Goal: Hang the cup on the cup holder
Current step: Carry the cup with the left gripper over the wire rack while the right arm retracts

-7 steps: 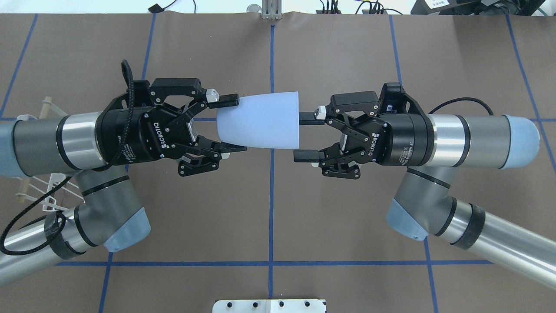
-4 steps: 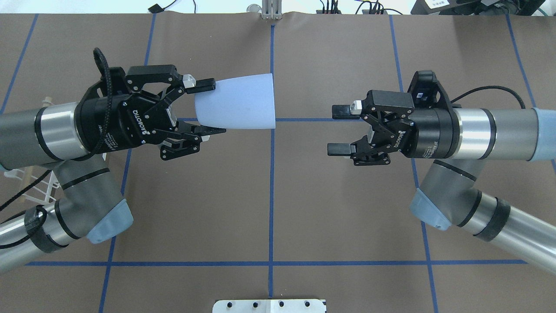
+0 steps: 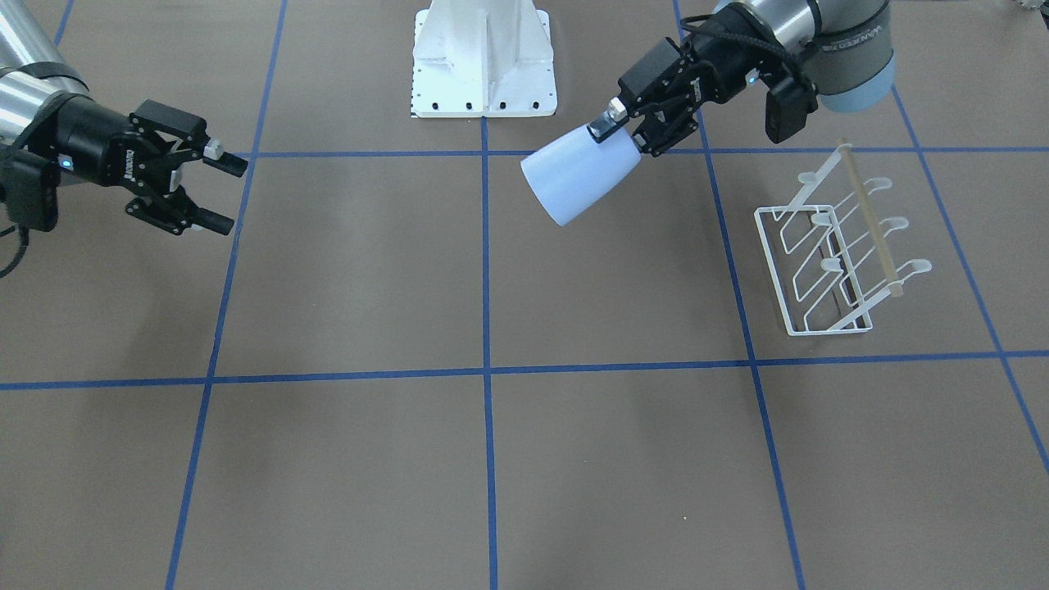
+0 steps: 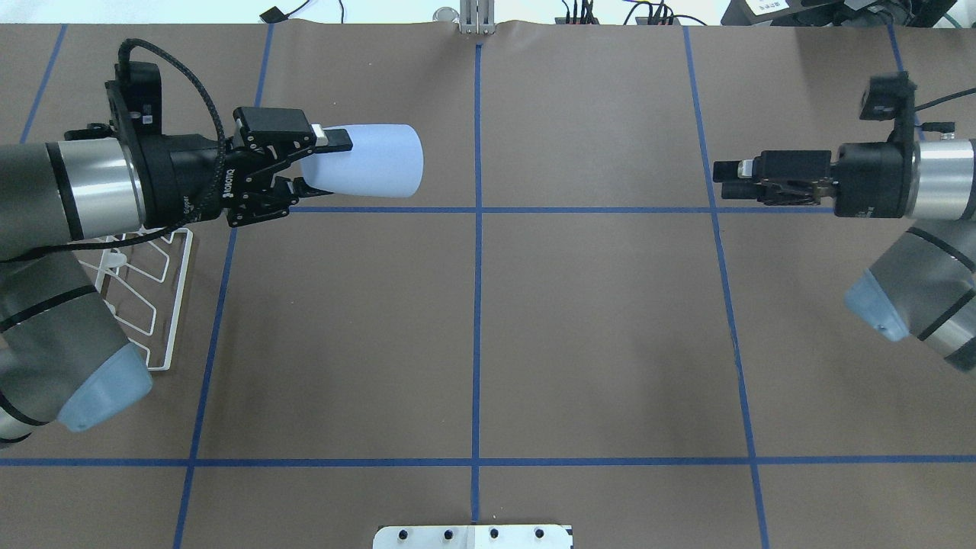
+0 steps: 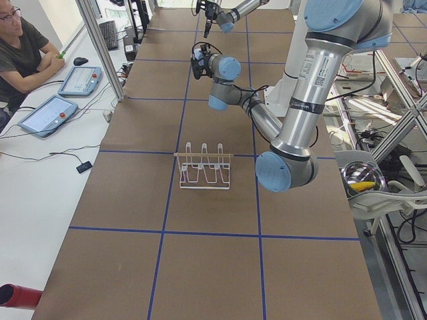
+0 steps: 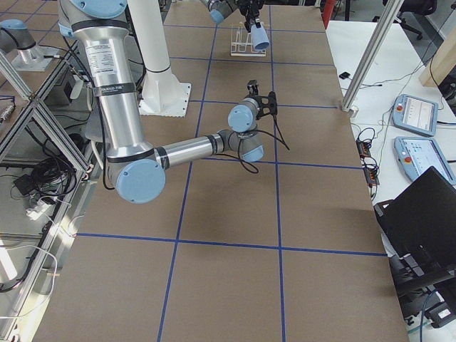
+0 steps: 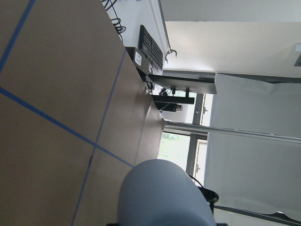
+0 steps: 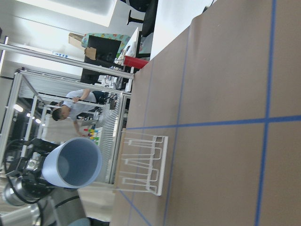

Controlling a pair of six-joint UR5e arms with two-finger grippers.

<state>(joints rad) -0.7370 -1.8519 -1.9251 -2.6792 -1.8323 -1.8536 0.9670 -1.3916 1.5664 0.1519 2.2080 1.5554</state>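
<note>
L gripper [image 4: 324, 162] is clamping pale blue tapered plastic cup [image 4: 374, 160] at its narrow base, holding it sideways above table [image 4: 473, 328], mouth facing right. White wire cup holder w/ wooden rod [image 3: 830, 265] is sitting left of cup, apart. R gripper [image 3: 229, 195] is hovering far right, fingers apart.

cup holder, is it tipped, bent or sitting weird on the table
Nothing stands out. The white wire rack with its pale wooden rod stands level and unbent, nothing hung on it. The left hand holds the pale blue plastic tumbler sideways, apart from it.
</note>
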